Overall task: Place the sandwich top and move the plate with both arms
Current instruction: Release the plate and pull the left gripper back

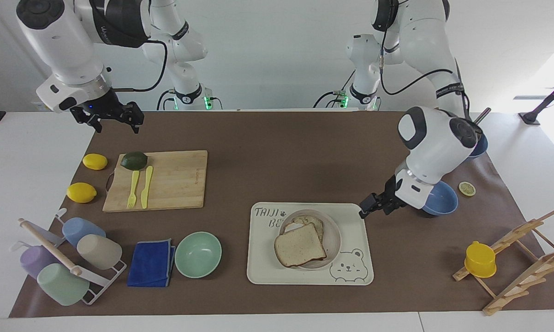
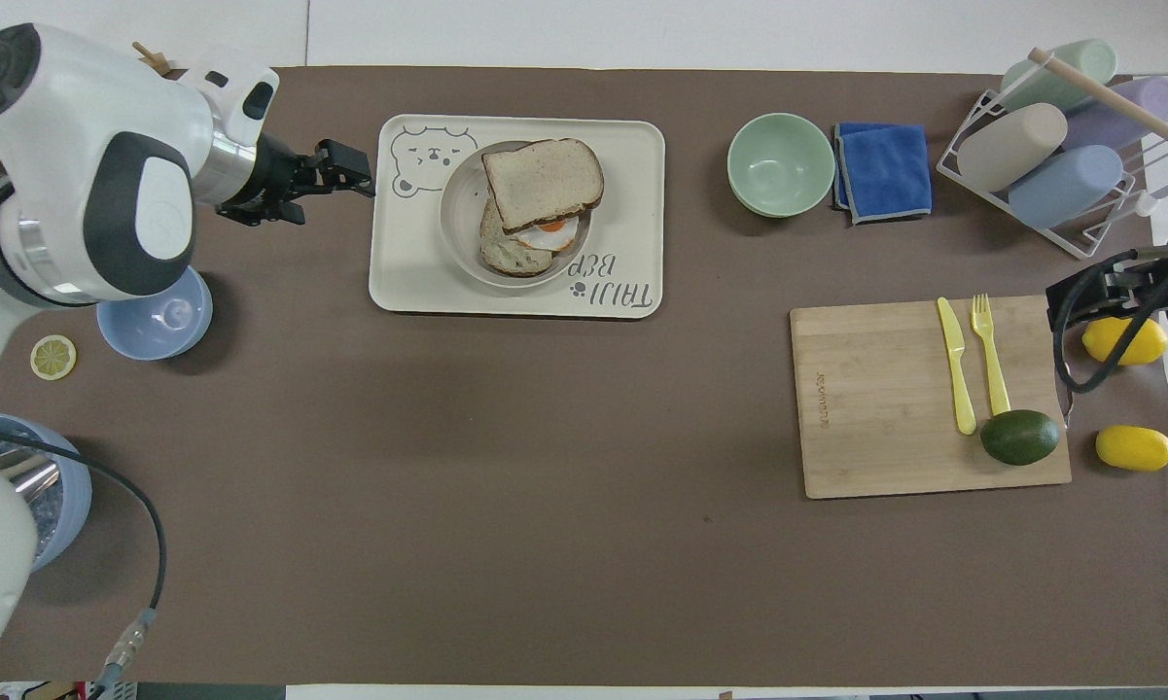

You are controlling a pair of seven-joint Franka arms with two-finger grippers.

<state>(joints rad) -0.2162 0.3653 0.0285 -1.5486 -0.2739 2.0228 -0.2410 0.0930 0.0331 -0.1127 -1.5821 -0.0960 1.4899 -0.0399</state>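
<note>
The squarish light-brown bread slice, the sandwich top (image 1: 300,244), lies skewed on the egg-bearing toast slice (image 2: 528,246), covering only its part nearer the counter's edge away from the robots. Both rest on the small round cream plate (image 1: 336,235), which sits on the rectangular cream tray with a bear drawing (image 1: 350,273), near that same edge and toward the left arm's end.

The left end effector (image 1: 371,206) hangs just off the tray's corner nearest the left arm, holding nothing; its fingers are parted. The plate lies from it toward the counter's middle.

The right end effector (image 1: 115,115) waits open and empty above the counter's corner by the right arm's base, well apart from the plate. Judged: the left arm is much nearer; the right must cross the counter.
</note>
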